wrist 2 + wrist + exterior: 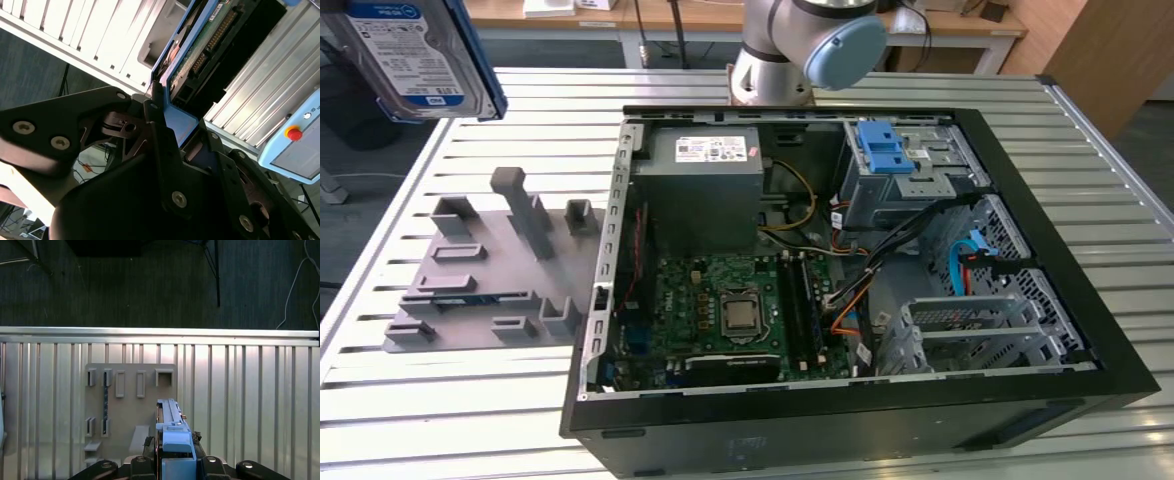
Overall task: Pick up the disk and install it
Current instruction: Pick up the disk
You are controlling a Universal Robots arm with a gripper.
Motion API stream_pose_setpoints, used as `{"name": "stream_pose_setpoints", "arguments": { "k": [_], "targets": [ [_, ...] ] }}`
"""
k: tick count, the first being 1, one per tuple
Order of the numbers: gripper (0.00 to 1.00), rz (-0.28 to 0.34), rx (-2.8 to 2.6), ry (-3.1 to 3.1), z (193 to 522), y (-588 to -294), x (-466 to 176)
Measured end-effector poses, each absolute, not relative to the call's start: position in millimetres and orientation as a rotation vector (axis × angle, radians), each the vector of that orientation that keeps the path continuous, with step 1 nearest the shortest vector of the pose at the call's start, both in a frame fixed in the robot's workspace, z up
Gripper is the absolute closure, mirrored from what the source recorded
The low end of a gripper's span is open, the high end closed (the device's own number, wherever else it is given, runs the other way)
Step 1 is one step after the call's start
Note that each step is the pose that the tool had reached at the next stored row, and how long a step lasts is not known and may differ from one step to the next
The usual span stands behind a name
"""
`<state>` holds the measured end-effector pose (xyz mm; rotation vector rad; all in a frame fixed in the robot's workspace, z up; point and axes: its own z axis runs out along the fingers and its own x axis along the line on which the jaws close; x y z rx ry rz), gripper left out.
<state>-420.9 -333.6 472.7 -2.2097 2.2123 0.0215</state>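
The disk (411, 52), a silver drive with a white-and-blue label in a blue carrier, hangs high above the table's far corner at the exterior view's left. In the second wrist view my gripper (176, 131) is shut on the disk (200, 47), its black fingers (156, 129) clamping the blue carrier's end. The first wrist view has the disk (172, 432) edge-on, rising from the gripper (175, 466) above the grey holder plate (130, 405).
An open black computer case (1067, 300) lies on the slatted metal table (467, 400), with a motherboard, a grey power-supply box (707, 165) and a drive bay with a blue latch (887, 150). A grey slotted holder (494, 270) stands left of it. The arm's base (781, 60) is behind.
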Motion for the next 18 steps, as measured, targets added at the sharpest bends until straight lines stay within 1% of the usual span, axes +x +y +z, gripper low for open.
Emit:
{"name": "stream_pose_setpoints", "arguments": {
  "k": [18],
  "targets": [
    [0.64, 0.022, -2.210, 2.212, 472.8, -333.5, -408.5]
  ]
}}
